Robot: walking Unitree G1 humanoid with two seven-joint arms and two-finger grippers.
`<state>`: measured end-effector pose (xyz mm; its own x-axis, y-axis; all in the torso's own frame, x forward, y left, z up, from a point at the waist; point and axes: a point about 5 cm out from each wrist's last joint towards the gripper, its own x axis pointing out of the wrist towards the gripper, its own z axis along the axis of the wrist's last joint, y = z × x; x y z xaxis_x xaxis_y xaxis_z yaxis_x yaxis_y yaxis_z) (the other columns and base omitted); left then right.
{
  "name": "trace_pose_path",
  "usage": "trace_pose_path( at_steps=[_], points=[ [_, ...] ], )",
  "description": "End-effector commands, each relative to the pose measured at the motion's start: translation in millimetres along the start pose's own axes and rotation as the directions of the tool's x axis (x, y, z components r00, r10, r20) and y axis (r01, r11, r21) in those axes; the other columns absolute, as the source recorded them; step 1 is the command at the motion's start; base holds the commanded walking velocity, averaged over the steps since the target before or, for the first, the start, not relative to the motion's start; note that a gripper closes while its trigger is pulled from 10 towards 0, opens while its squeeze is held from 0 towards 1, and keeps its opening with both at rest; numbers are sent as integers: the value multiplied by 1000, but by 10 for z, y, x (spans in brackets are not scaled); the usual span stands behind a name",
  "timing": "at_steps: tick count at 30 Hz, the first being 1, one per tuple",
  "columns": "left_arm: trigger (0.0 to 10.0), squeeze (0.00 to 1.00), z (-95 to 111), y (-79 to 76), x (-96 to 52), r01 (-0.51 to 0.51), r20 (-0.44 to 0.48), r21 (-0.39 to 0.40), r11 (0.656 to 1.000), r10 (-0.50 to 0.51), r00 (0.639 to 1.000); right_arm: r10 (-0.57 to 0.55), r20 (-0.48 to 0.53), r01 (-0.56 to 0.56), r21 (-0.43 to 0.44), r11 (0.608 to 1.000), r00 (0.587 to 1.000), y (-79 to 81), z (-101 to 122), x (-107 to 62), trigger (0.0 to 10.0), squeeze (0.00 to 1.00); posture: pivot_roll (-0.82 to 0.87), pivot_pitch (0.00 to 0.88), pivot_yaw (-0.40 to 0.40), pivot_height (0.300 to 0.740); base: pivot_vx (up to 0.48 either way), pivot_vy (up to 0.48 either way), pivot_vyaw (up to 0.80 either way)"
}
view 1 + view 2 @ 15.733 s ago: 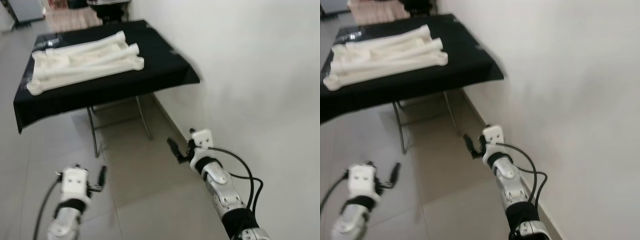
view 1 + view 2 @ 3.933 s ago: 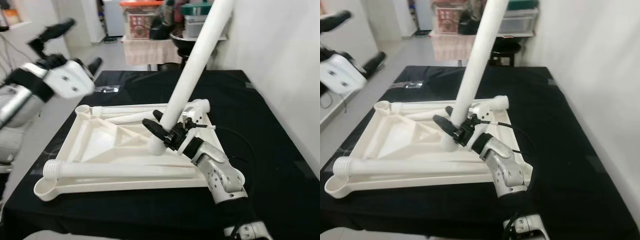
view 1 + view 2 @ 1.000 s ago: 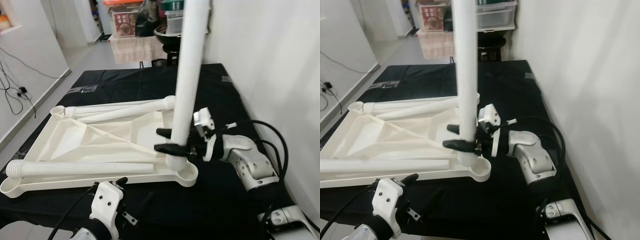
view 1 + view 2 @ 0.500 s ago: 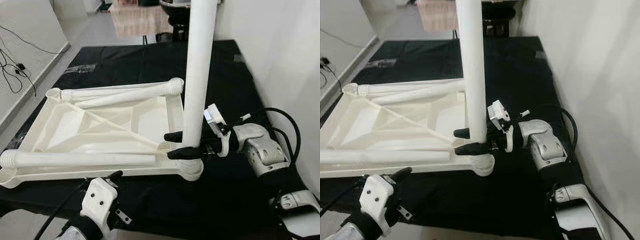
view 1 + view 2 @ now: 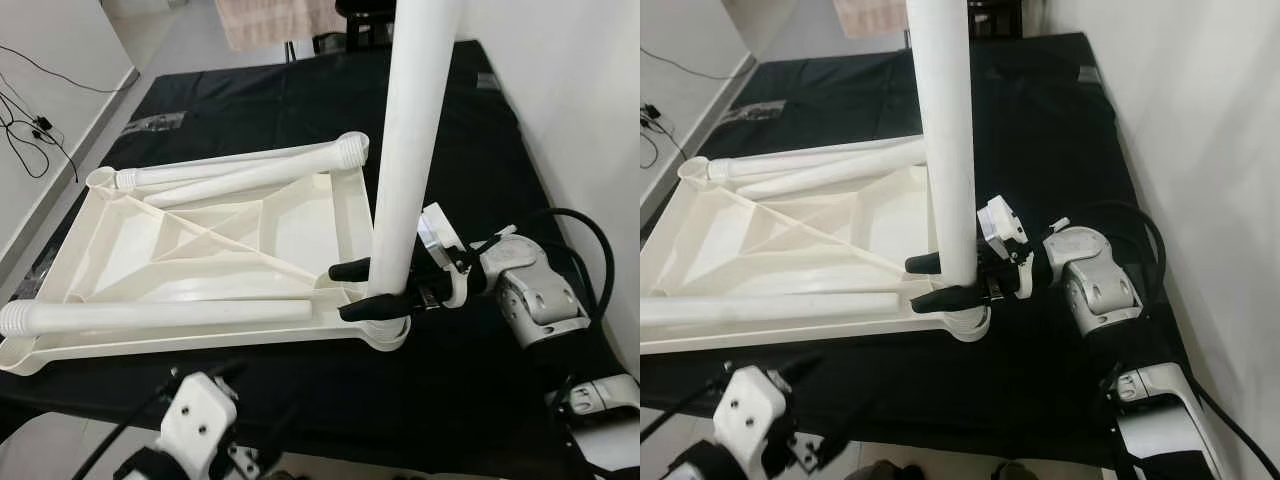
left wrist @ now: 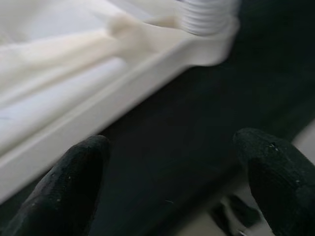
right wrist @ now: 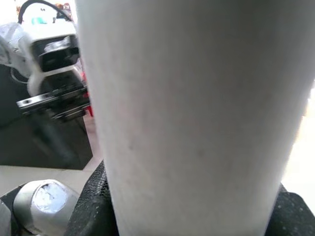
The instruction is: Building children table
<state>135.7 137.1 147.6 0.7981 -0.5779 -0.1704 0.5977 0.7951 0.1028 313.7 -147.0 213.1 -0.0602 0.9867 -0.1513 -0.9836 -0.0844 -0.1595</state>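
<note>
Standing upright in the near right corner socket of the white tabletop (image 5: pixel 215 255), the leg (image 5: pixel 412 150) is clasped low down by the right gripper (image 5: pixel 368 290), one black finger on each side of it; the tabletop lies underside up on the black table (image 5: pixel 480 400) (two more legs (image 5: pixel 240 175) along its far edge, another (image 5: pixel 160 317) along the near), and the left gripper (image 6: pixel 167 182) hovers by the near table edge, fingers (image 6: pixel 74 182) spread apart
</note>
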Motion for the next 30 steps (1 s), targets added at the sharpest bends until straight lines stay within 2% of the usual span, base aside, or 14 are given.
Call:
trace_pose_path(
  at_steps=[1,13,16,18,19,20,21,23,30],
  points=[
    [10000,0,-25,-29,-25,30,-31,-2,1000,-30,999,8,-64,-4,64,998,998,33,-171,13,10000,0,43,263,118,740,0,0,0],
    [10000,0,-16,-41,-69,42,-44,-14,999,-42,998,51,-98,-43,75,996,994,3,-152,-108,10000,0,53,274,123,740,0,0,0],
    [10000,0,-16,-40,-77,43,-46,-13,999,-44,998,66,-102,-60,61,996,993,20,-151,-87,10000,0,56,275,126,740,0,0,0],
    [10000,0,-17,-38,-84,45,-48,-12,999,-45,998,99,-142,-95,33,995,985,71,-183,-40,10000,0,58,276,128,740,0,0,0],
    [10000,0,-19,-35,-89,46,-51,-11,999,-47,998,135,-201,-139,-4,990,970,132,-236,21,10000,0,55,276,129,740,0,0,0],
    [10000,0,-19,-35,-89,46,-51,-11,999,-47,998,135,-201,-139,-4,990,970,132,-236,21,10000,0,55,276,129,740,0,0,0],
    [10000,0,-21,-33,-91,48,-53,-11,999,-49,997,165,-264,-181,-40,983,950,190,-291,76,10000,0,52,277,129,740,0,0,0],
    [10000,0,-23,-28,-88,51,-54,-10,999,-51,997,193,-324,-228,-73,971,926,248,-335,133,10000,0,51,276,128,740,0,0,0],
    [10000,0,-22,-25,-72,50,-52,-8,999,-50,997,199,-320,-234,-76,969,926,251,-294,151,10000,0,45,272,122,740,0,0,0]
  ],
)
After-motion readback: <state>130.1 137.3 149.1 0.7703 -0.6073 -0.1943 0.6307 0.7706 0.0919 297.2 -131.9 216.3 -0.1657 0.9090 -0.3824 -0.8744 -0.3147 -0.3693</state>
